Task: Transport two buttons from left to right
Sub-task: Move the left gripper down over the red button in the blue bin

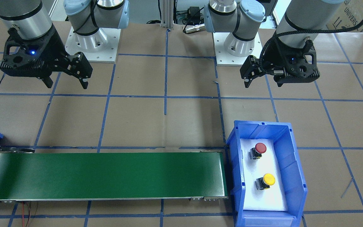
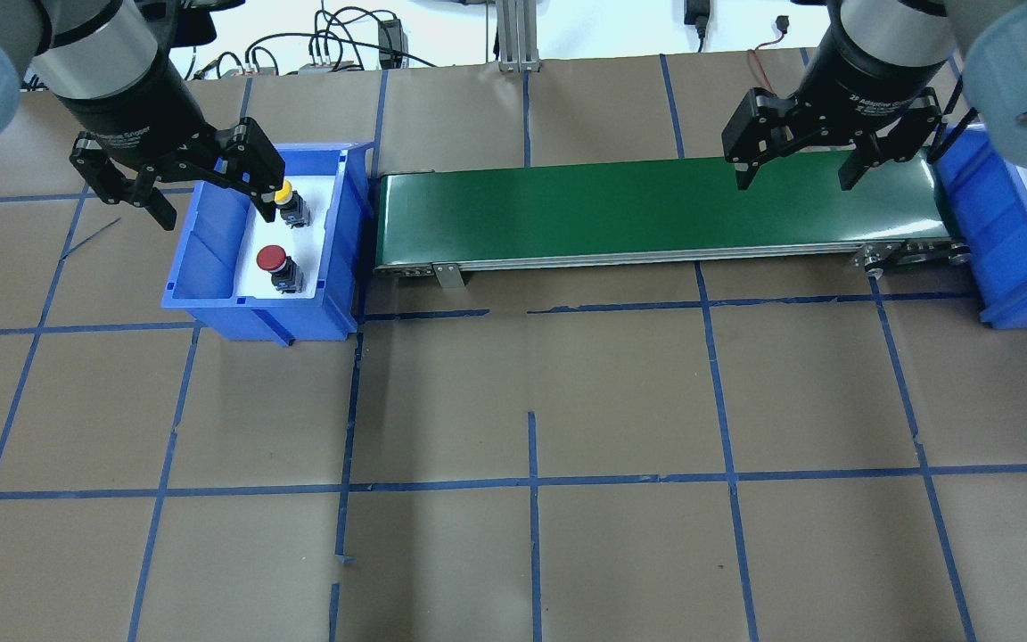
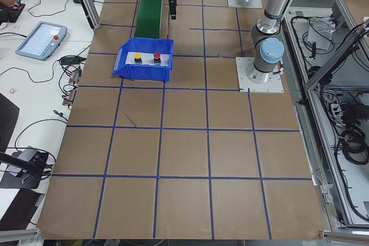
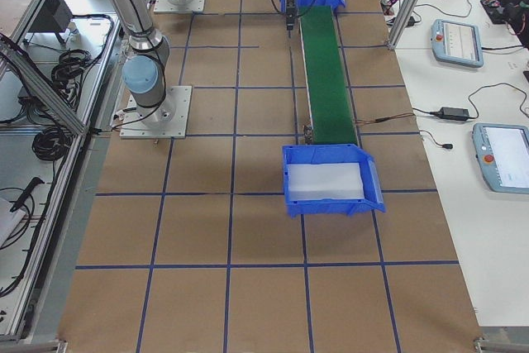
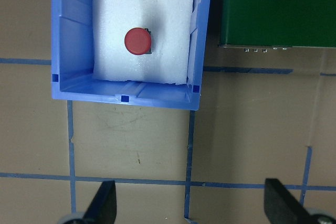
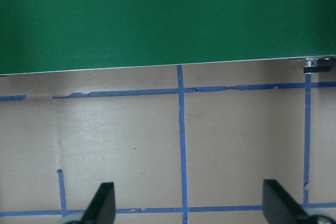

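1. Red button: smooth round mushroom cap on a small black-and-grey body. It stands on the white foam liner of a blue plastic bin at the robot's left.
2. Yellow button: same form, in the same bin, near the red button but apart from it.
3. Left gripper: black, its 2 fingers spread wide, holding nothing, above the table on the robot's side of that bin.
4. Right gripper: black, its 2 fingers spread wide, empty, beside the belt's right part.
5. Conveyor belt: long, flat, matte green rectangle.
6. Second blue bin: white liner, at the belt's right end.
7. Table: brown paper with a grid of blue tape.
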Motion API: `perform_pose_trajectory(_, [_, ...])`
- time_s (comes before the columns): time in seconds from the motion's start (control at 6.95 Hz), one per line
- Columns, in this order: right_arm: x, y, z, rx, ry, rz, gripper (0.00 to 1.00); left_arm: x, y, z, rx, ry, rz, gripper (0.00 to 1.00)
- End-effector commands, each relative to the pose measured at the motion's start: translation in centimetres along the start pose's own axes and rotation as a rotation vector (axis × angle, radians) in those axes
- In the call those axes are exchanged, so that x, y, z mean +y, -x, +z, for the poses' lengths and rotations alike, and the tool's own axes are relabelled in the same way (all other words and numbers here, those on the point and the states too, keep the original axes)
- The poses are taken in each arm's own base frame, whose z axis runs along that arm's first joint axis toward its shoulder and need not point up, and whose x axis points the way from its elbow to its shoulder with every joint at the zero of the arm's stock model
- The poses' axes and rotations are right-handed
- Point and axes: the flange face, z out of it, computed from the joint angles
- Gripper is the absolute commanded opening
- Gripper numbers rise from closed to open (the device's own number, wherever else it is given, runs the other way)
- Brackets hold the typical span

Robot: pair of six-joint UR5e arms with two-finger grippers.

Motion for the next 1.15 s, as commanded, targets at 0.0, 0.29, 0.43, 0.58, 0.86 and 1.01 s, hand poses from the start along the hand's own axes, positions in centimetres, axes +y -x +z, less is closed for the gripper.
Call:
perform_pose_trajectory(0.0, [0.1,-0.1,0.1,0.001,0.004,-0.006,1.00,-3.6,1.1,0.9,0.012,-0.054,0.025,1.00])
perform_pose_trajectory(0.29, [0.1,-0.1,0.0,0.013,0.002,-0.010,1.00,-8.7,4.1,6.3,0.008,-0.056,0.018,1.00])
perform_pose_trajectory(0.43, [0.2,-0.1,0.2,0.012,0.007,-0.015,1.00,-11.3,4.8,8.7,0.003,-0.081,0.033,1.00])
perform_pose_trajectory(0.58, [0.2,0.0,0.3,0.010,0.007,-0.019,1.00,-12.8,6.4,10.9,-0.002,-0.089,0.080,1.00])
perform_pose_trajectory(0.86, [0.2,-0.1,0.5,0.012,0.013,-0.018,1.00,-13.4,6.8,16.2,0.009,-0.003,0.045,1.00])
perform_pose_trajectory(1.01, [0.2,-0.4,0.7,0.011,0.015,-0.015,1.00,-12.8,6.7,18.1,0.009,0.002,0.044,1.00])
